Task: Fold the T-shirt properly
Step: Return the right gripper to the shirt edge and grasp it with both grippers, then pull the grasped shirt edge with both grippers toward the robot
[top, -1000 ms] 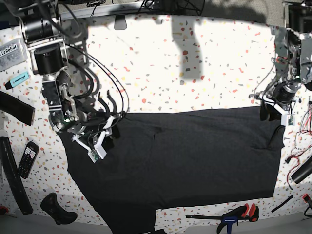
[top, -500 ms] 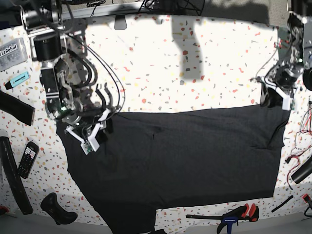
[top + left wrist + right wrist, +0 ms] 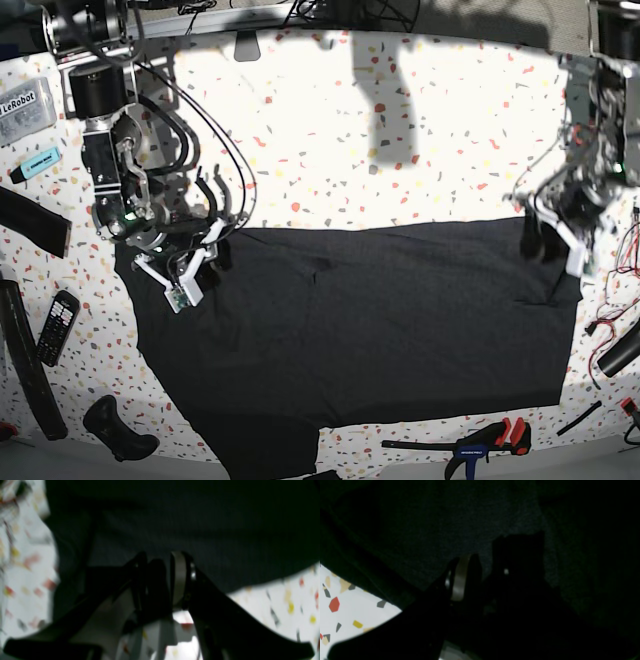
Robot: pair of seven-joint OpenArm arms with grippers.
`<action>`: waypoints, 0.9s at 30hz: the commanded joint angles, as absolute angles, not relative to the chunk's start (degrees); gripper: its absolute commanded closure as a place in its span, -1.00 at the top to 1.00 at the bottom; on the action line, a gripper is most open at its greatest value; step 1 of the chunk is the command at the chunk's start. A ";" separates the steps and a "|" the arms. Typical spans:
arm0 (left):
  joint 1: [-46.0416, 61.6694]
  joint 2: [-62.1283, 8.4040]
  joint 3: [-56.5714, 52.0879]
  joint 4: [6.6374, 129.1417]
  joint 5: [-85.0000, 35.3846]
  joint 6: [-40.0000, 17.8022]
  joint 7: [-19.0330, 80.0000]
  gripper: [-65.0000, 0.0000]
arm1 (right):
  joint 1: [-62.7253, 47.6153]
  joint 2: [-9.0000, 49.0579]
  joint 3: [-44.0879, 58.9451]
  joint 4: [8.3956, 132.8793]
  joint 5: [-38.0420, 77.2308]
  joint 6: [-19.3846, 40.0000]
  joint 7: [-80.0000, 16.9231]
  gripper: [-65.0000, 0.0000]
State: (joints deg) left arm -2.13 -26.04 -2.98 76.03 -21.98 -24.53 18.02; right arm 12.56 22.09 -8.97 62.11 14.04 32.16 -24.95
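Both end effectors, left and right, hover part open above the T-shirt's far corners; uneven lifting could skew the fold.

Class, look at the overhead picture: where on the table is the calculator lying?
In the base view the calculator lies near the left edge of the table, just left of the dark T-shirt and beside a long black strip.
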 commanded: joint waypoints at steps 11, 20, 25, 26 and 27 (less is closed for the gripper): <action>-10.83 -23.27 -3.29 56.31 -19.59 -24.93 15.29 -0.52 | 12.32 22.35 -9.02 61.87 12.60 32.12 -26.17 -0.50; -7.27 -23.35 -3.29 56.23 -21.34 -25.43 15.07 -0.52 | 10.96 21.52 -8.99 61.87 12.56 31.77 -24.88 -0.50; -7.31 -23.35 -3.29 56.34 -21.32 -27.09 17.50 -0.52 | 10.96 20.29 -8.99 61.87 12.14 31.73 -25.06 -0.50; -7.53 -23.35 -3.29 56.34 -21.28 -27.11 19.18 -0.52 | 11.00 20.18 -8.99 61.87 12.14 31.73 -25.04 -0.50; -7.90 -23.35 -3.29 56.34 -21.23 -27.27 21.85 -0.52 | 11.11 20.12 -8.99 61.87 12.14 31.70 -25.08 -0.50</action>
State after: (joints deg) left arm -7.97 -22.94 -3.42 56.53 -22.63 -27.09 16.86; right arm 11.29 20.10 -8.64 62.24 13.58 31.92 -20.73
